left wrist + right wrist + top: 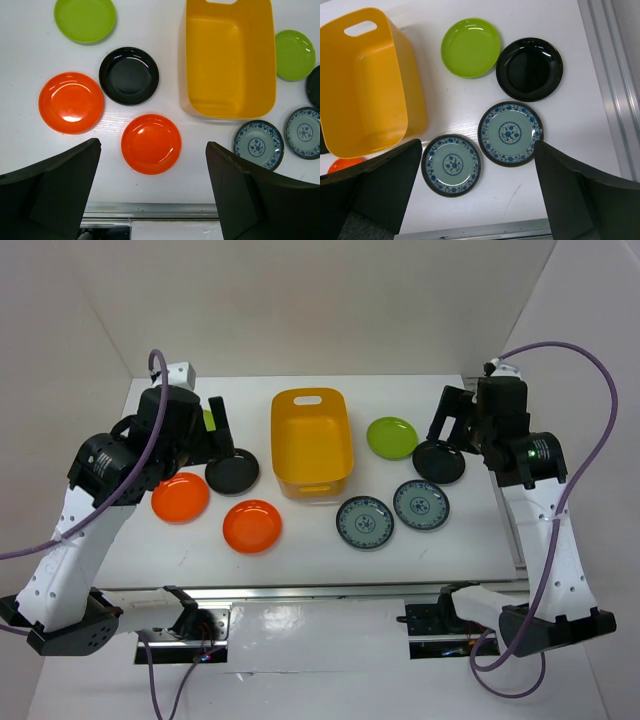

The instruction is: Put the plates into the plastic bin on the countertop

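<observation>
Top external: perhaps eight plates (pixel 251 525)

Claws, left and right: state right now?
Left claw: open, holding nothing.
Right claw: open, holding nothing.

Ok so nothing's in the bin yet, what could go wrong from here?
The two patterned plates lie almost rim to rim, so gripping one may shove the other. The right black plate sits near the side rail; a nudge could slide it onto that. All plates lie flat and shallow, so a grip on a rim may slip.
</observation>
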Action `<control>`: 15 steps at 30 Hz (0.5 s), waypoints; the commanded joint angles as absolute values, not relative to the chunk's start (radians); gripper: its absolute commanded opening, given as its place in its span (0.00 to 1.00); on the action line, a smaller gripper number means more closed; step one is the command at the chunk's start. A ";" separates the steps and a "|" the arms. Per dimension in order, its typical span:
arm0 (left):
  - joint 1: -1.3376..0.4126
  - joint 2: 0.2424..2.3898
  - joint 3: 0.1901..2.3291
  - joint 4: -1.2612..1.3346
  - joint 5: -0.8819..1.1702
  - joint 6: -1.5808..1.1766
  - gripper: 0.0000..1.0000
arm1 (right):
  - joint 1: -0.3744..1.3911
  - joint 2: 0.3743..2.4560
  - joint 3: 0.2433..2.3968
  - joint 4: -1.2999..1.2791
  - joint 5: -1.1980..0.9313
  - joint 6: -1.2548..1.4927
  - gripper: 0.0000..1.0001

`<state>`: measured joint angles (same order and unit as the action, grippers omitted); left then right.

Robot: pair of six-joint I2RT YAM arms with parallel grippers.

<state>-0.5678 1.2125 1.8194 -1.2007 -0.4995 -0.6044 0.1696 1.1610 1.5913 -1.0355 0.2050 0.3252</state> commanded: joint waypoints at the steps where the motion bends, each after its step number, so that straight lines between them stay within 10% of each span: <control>1: -0.566 1.201 1.813 -1.172 -0.476 -0.584 1.00 | 0.161 1.124 1.582 -1.046 0.215 0.334 1.00; 15: -0.557 1.206 1.781 -1.074 -0.339 -0.578 1.00 | -0.150 1.268 1.054 -0.439 0.014 0.468 1.00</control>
